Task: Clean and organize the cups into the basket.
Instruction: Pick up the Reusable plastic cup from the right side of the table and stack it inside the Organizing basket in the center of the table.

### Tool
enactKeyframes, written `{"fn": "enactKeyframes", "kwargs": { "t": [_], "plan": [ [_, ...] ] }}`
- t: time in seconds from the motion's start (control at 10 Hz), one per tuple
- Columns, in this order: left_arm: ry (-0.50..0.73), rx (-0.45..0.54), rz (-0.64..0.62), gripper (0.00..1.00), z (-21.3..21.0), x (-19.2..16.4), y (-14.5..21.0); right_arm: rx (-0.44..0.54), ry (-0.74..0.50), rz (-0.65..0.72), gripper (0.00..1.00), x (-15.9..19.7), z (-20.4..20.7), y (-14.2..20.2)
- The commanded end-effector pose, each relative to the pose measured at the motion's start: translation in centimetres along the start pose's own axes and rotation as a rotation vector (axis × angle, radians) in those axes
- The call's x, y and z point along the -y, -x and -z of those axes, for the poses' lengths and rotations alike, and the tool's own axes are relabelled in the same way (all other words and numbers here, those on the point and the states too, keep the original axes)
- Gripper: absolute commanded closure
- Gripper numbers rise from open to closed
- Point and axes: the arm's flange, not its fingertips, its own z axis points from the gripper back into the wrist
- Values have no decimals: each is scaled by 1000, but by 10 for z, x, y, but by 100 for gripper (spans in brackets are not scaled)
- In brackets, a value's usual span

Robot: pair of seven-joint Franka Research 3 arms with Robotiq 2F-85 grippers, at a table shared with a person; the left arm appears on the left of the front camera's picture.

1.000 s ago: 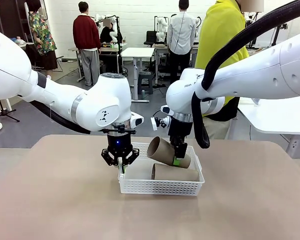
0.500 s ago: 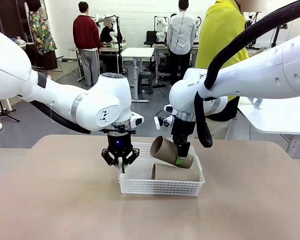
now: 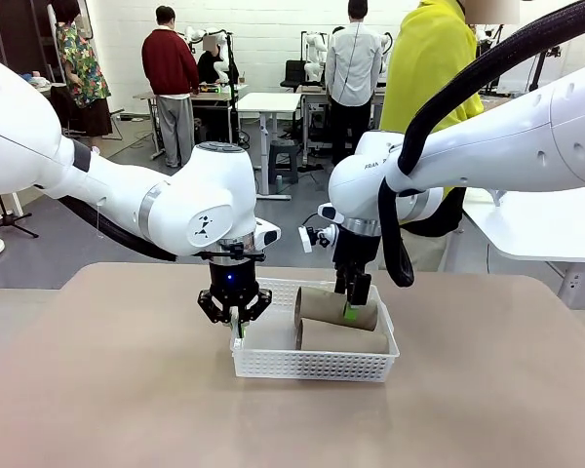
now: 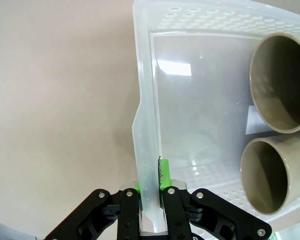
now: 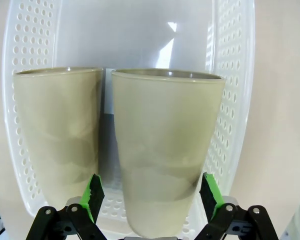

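Observation:
The white basket (image 3: 312, 363) sits mid-table. Two taupe cups lie on their sides in it, side by side: the far one (image 3: 327, 305) and the near one (image 3: 343, 337). My left gripper (image 3: 237, 327) is shut on the basket's left wall, and the left wrist view shows that wall (image 4: 142, 90) pinched by the left gripper (image 4: 151, 185), with both cup mouths (image 4: 280, 82) (image 4: 265, 175) facing it. My right gripper (image 3: 350, 310) hovers over the far cup. In the right wrist view the right gripper (image 5: 152, 195) stands open astride that cup (image 5: 165, 150), beside the other cup (image 5: 57, 135).
A person in a yellow top (image 3: 424, 78) stands at the table's far side behind my right arm. The bare tan tabletop (image 3: 107, 390) stretches left, right and in front of the basket. The left half of the basket's floor (image 4: 200, 110) holds nothing.
My right gripper opened its jaws, and the tilted cup settled flat in the basket beside the other cup. The left gripper kept its hold on the basket wall.

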Motion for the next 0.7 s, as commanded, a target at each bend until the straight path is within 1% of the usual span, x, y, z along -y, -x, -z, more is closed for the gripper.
{"fn": "enactKeyframes", "kwargs": {
  "t": [0.0, 0.1, 0.2, 0.3, 0.4, 0.5, 0.6],
  "plan": [
    [4, 6, -2, 100, -2, 1, 0, -7, 15, -30, 0, -6, -9, 0],
    [4, 6, -2, 100, -2, 1, 0, 2, 20, -40, 0, -12, -15, -1],
    [4, 6, -2, 100, -2, 1, 0, 15, 50, -19, 0, -30, -31, -3],
    [4, 6, -2, 100, -2, 1, 0, 10, 103, 7, 0, -59, -53, -3],
    [4, 6, -2, 100, -2, 1, 0, 49, 138, 44, 0, -94, -77, 2],
    [4, 6, -2, 100, -2, 1, 0, 57, 167, 64, 0, -120, -88, 16],
    [4, 6, -2, 100, -2, 1, 0, 96, 173, 61, 0, -142, -90, 34]
  ]
}}
